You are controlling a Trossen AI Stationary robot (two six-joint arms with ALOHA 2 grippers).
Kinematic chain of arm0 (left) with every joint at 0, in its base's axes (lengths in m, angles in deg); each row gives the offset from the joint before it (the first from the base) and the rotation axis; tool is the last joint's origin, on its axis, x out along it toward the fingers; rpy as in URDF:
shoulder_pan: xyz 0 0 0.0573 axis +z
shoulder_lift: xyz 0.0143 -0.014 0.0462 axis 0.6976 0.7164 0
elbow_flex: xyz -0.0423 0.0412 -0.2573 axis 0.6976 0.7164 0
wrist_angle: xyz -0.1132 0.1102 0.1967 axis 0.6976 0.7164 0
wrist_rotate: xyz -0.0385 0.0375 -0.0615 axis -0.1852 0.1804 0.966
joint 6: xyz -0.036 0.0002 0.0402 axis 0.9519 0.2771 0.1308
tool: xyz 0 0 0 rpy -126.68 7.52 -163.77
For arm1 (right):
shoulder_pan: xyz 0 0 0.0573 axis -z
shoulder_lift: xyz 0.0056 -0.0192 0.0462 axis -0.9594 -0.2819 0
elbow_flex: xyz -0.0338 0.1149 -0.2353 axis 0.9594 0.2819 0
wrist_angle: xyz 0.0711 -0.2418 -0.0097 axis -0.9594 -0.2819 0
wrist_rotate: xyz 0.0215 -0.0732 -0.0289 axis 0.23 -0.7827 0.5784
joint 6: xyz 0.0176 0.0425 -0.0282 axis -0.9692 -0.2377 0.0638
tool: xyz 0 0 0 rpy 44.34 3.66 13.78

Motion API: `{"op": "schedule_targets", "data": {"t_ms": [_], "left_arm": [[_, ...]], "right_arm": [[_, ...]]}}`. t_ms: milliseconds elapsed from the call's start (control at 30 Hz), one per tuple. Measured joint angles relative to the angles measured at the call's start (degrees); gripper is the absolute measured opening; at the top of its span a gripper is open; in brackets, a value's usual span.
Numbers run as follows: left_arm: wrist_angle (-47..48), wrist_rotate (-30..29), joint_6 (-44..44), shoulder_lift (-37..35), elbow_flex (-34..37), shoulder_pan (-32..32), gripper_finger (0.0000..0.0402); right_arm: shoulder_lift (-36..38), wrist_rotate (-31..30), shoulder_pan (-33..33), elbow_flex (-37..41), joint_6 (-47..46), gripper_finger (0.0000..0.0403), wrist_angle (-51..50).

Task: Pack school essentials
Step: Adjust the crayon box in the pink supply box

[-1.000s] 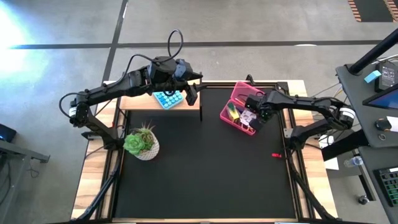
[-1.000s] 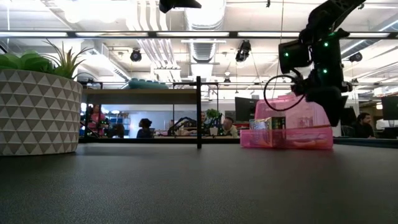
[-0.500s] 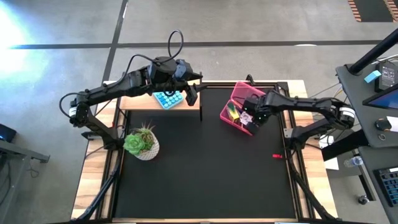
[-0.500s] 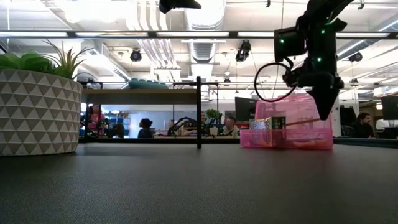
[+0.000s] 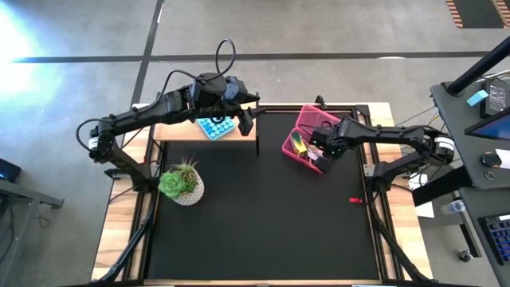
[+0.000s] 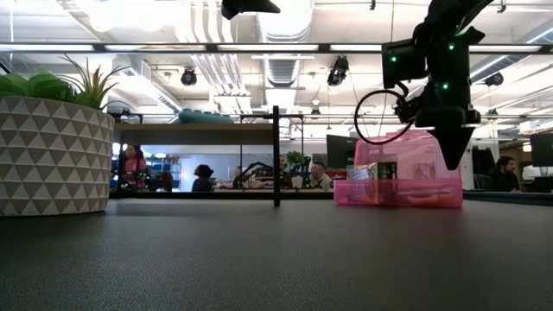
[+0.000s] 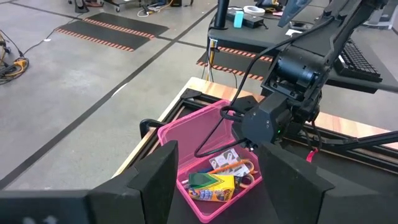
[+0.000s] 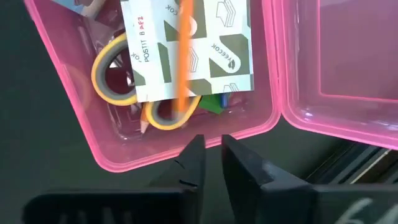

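Observation:
A pink box (image 5: 305, 143) stands at the table's far right with its lid (image 8: 348, 50) open. Inside lie yellow-handled scissors (image 8: 112, 78), a printed note pad pack (image 8: 205, 56) with an orange pencil (image 8: 183, 56) across it, and a yellow-green crayon box (image 7: 214, 185). My right gripper (image 8: 213, 152) points down over the box's near wall; its fingers are slightly open and nothing is between them. My left gripper (image 7: 217, 186) hangs high at the far left (image 5: 245, 119), open and holding nothing.
A potted plant (image 5: 183, 185) in a patterned white pot stands at the left. A blue object (image 5: 215, 125) lies on a wooden shelf at the far left, beside a black post (image 5: 256, 137). A small red item (image 5: 355, 199) lies on the black mat at the right.
My right gripper has shifted a little toward the table's left and slightly up over the pink box. Half a second ago an orange pencil showed at its fingertips in the low view; now it no longer shows there.

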Motion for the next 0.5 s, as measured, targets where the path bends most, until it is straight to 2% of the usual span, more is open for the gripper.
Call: {"op": "schedule_targets", "data": {"t_ms": [167, 267, 367, 500], "left_arm": [[0.0, 0.0, 0.0, 0.0, 0.0, 0.0, 0.0205], [0.0, 0.0, 0.0, 0.0, 0.0, 0.0, 0.0205], [0.0, 0.0, 0.0, 0.0, 0.0, 0.0, 0.0205], [0.0, 0.0, 0.0, 0.0, 0.0, 0.0, 0.0205]], "right_arm": [[0.0, 0.1, 0.0, -0.2, -2.1, 0.0099, -0.9], [0.0, 0.2, 0.0, -3.1, -2.3, 0.0124, -4.2], [0.2, 3.0, -0.2, -7.2, -3.9, 0.0135, -3.1], [0.2, 6.2, -1.2, -10.8, -4.8, 0.0131, 5.9]]}}
